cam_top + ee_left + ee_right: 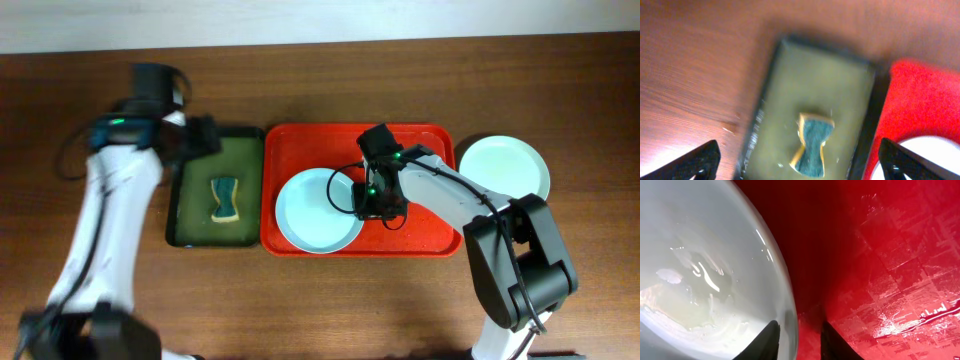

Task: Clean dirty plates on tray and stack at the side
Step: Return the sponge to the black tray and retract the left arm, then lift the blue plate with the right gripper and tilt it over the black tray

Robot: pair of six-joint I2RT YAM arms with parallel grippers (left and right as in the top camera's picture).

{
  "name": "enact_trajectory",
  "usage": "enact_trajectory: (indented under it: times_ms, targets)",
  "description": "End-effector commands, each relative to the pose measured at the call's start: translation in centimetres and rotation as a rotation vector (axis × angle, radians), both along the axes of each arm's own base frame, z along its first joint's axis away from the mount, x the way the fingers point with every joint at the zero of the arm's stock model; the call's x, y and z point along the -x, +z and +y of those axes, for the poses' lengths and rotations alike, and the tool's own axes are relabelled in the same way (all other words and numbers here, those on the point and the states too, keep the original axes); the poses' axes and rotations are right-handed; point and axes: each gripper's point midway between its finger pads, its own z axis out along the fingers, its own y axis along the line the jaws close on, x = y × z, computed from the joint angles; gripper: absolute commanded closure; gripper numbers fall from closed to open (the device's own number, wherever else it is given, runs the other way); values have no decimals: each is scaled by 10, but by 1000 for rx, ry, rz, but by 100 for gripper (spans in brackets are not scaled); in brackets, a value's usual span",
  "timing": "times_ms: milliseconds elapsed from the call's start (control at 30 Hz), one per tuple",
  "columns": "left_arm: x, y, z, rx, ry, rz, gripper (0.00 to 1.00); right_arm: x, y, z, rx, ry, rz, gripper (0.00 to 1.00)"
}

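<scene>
Two plates are showing from overhead: the pale blue plate (318, 212) is lying on the red tray (420, 140), and the second plate (505, 165) is sitting on the table just beside the tray's right end. What I am worrying about is the right gripper (800, 341): its jaws are standing partly apart and straddling the blue plate's right rim, not pinching it as far as I can tell. If I am pulling that arm sideways, a finger is likely catching the rim and dragging or tipping the plate across the glossy tray. The left gripper (797, 162) is hanging spread wide, holding nothing, above the sponge (812, 145) in the green tray (790, 70).
</scene>
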Motion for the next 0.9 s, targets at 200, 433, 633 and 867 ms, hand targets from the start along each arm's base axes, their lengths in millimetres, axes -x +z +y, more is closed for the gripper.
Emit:
enact_trajectory:
  times_ms: [200, 433, 633, 867]
  targets:
    - [4, 71, 60, 5, 195, -198, 1, 6, -8, 0, 6, -17, 30, 86]
    - [4, 71, 60, 5, 195, -198, 1, 8, -8, -1, 9, -18, 38, 96]
    - [4, 71, 60, 5, 195, -198, 1, -5, 1, 0, -14, -33, 8, 96]
    - [4, 71, 60, 5, 195, -198, 1, -24, 54, -11, -10, -81, 43, 96]
